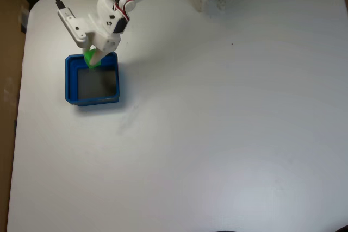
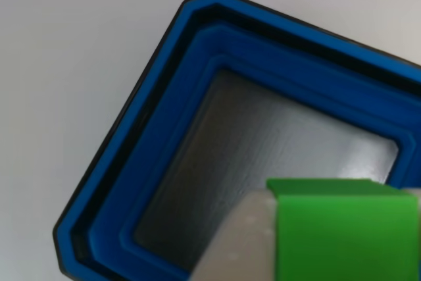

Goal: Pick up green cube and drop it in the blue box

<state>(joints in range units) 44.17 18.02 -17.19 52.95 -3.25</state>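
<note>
The gripper (image 1: 91,60) grasps the green cube (image 2: 342,235) above the blue box (image 1: 70,82); its grey floor lies bare.

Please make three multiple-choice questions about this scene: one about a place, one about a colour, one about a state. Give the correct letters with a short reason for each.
1. Where is the green cube?
A. over the blue box
B. on the bare table
C. at the arm's base

2. What colour is the box floor?
A. white
B. grey
C. red

3. How is the gripper?
A. open, nothing in it
B. shut on the cube
C. lying flat on the table

Answers: 1 A, the fixed view shows the cube above the box's far edge. 2 B, both views show grey inside. 3 B, a finger presses the cube.
</note>
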